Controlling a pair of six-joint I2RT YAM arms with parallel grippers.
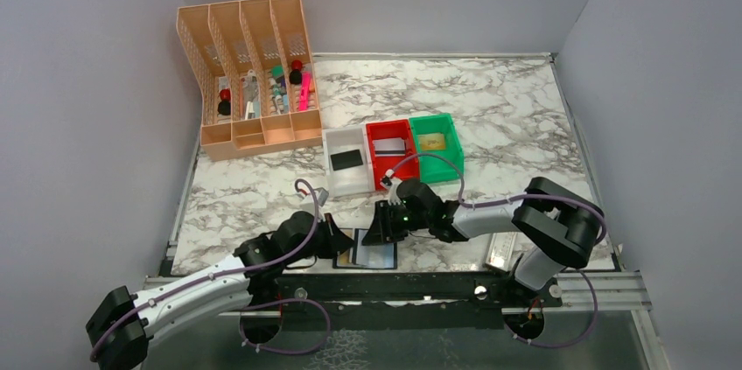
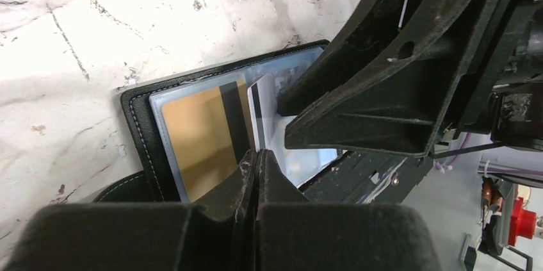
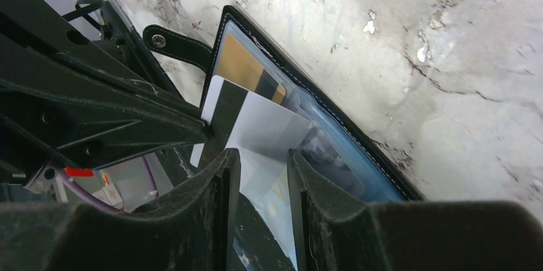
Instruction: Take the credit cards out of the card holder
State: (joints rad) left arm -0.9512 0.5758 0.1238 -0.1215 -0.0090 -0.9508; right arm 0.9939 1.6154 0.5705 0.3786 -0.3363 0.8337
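Note:
The card holder (image 1: 374, 257) lies open at the table's near edge, with black stitched edges (image 2: 134, 131) and blue-grey pockets (image 3: 342, 152). Its black tab (image 3: 174, 43) points left. A gold card (image 2: 195, 136) sits in a pocket and also shows in the right wrist view (image 3: 238, 61). A white card with a black stripe (image 3: 266, 127) sticks partway out of a pocket; it also shows in the left wrist view (image 2: 257, 112). My left gripper (image 2: 257, 157) is shut, its tips on the holder beside the gold card. My right gripper (image 3: 262, 156) is open, its fingers either side above the white card.
Three small bins stand behind the holder: white (image 1: 346, 179) with a black card, red (image 1: 390, 164) with a card, green (image 1: 435, 160) with a gold card. A peach desk organiser (image 1: 249, 73) stands at the back left. A whitish case (image 1: 503, 250) lies near the right arm's base.

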